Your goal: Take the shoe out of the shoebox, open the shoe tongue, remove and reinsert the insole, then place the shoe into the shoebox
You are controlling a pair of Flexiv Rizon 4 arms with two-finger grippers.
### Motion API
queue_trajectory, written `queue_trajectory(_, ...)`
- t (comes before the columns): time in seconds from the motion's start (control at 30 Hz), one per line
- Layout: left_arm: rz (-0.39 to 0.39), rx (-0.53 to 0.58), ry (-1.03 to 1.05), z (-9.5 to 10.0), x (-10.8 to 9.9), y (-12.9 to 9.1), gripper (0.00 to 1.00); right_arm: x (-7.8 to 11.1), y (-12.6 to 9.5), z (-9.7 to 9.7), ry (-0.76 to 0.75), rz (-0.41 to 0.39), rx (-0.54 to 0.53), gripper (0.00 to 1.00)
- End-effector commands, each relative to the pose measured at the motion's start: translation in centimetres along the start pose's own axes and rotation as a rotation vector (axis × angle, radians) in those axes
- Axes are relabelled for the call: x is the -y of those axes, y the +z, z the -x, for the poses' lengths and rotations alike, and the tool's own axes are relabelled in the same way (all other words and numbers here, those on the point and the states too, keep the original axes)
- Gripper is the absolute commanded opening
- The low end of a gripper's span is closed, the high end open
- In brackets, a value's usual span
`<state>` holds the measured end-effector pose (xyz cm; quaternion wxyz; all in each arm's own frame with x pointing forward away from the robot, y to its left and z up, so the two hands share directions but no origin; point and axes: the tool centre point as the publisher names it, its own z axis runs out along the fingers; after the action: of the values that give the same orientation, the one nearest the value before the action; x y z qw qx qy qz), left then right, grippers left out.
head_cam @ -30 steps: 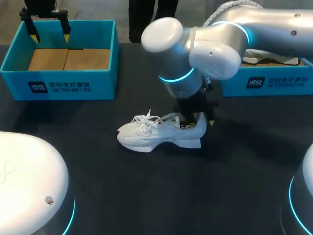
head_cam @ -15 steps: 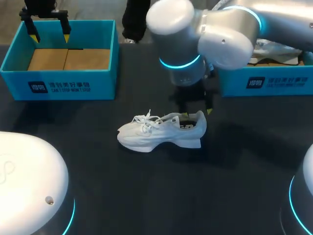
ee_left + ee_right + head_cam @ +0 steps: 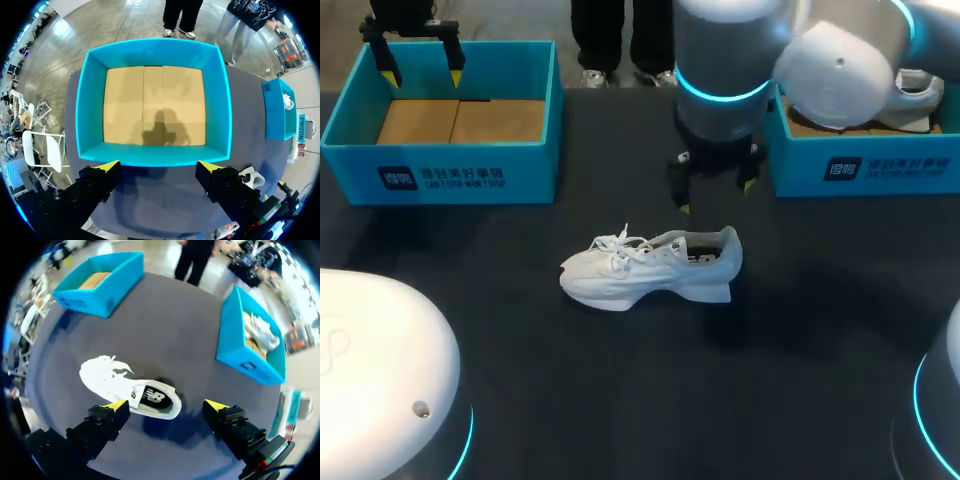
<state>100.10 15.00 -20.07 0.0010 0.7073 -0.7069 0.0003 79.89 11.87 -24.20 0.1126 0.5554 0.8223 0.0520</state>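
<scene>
A: Shoe (image 3: 655, 268) mid-frame on table (image 3: 620, 390). Our R gripper (image 3: 714, 192) near its heel end, fingers apart, empty; L gripper (image 3: 422, 72) upper left over shoebox (image 3: 440, 178), fingers apart too.
B: Risk: we pinch only the soft collar, so the shoe tips or slips.

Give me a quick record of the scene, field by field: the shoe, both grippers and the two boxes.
shoe: white, on its sole on the table, outside both boxes
insole: visible inside the shoe
right gripper: open, empty, above the heel end, not touching
left gripper: open, empty, over the left shoebox
left shoebox: teal, cardboard floor bare
right shoebox: teal, holds a second white shoe
</scene>
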Motion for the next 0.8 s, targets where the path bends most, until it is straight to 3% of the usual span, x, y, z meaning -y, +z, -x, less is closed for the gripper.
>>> queue_trajectory(0.03,0.0,0.001,0.0,0.0,0.0,0.0,1.0,0.4,-0.9,1.1,-0.12,0.051,-0.09,1.0)
queue_trajectory(0.2,0.0,0.001,0.0,0.0,0.0,0.0,1.0,-0.9,-1.4,2.1,-0.25,0.061,-0.145,1.0)
queue_trajectory(0.8,0.0,0.001,0.0,0.0,0.0,0.0,1.0,-1.2,-1.4,2.6,-0.235,0.04,-0.141,1.0)
